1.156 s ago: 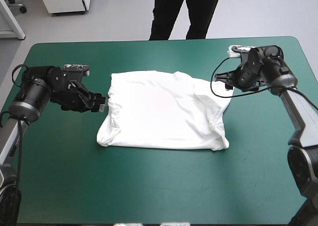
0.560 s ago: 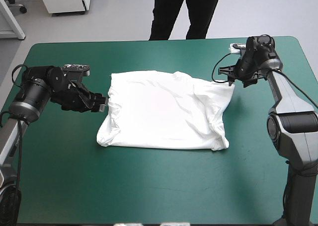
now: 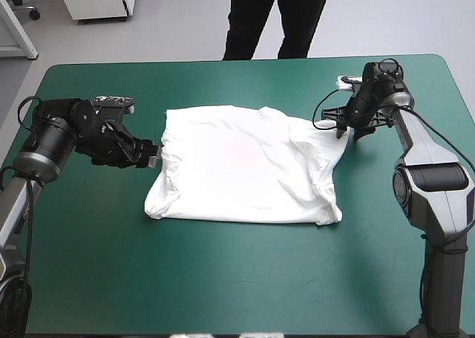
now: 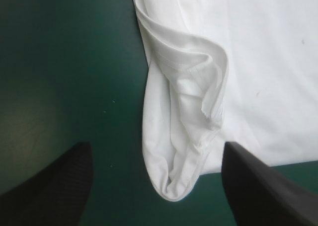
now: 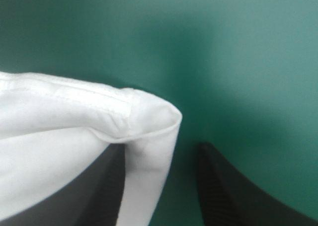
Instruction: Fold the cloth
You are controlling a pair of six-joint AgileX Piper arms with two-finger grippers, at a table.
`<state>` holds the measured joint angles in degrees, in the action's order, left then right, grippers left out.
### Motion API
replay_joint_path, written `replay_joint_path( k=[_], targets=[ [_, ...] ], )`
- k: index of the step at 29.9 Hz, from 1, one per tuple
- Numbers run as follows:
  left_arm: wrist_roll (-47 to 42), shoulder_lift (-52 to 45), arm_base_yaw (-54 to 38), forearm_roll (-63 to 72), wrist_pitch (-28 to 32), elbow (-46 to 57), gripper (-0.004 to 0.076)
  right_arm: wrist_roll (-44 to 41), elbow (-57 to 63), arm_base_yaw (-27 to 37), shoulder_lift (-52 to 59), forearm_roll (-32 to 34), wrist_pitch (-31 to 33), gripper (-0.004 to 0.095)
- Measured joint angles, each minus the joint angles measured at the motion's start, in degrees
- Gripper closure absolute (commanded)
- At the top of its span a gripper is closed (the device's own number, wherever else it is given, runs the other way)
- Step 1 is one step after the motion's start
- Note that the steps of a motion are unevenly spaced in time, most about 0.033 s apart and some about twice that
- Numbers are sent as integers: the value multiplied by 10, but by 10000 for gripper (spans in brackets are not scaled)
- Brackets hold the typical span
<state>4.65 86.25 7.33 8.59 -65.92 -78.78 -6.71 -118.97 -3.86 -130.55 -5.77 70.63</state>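
The white T-shirt [image 3: 245,171] lies on the teal-green cover as a loosely folded rectangle, rumpled along both short sides. My left gripper [image 3: 153,157] hovers above its left edge, open. In the left wrist view [image 4: 156,191] a rolled fold of the shirt [image 4: 184,136] lies between and ahead of the spread fingers. My right gripper [image 3: 344,132] is at the shirt's far right corner. In the right wrist view [image 5: 161,186] it stands open, with the hemmed corner [image 5: 149,121] between the fingers [image 5: 221,186].
The teal-green cover [image 3: 237,278] shows all round the shirt, widest toward the near edge. The table's far edge [image 3: 297,59] runs a short way behind the right gripper.
The right arm has swung in and down from beyond the shirt's far right corner to that corner. The left arm and the shirt have stayed still.
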Motion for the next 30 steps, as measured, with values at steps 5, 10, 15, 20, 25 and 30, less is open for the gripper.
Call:
replay_joint_path(
  k=[5,10,15,20,25,30],
  targets=[
    [0,0,0,0,-8,0,199,18,-2,1,-3,-23,-2,926],
    [0,0,0,0,-8,0,225,29,-2,1,-3,-29,-3,925],
    [0,0,0,0,-8,0,286,28,-24,-1,-1,-23,2,925],
    [0,0,0,0,-8,0,314,29,-80,-11,14,-49,4,925],
    [0,0,0,0,-8,0,318,35,-113,-46,23,-102,3,925],
    [0,0,0,0,-9,0,318,39,-114,-101,16,-110,4,925]
  ],
)
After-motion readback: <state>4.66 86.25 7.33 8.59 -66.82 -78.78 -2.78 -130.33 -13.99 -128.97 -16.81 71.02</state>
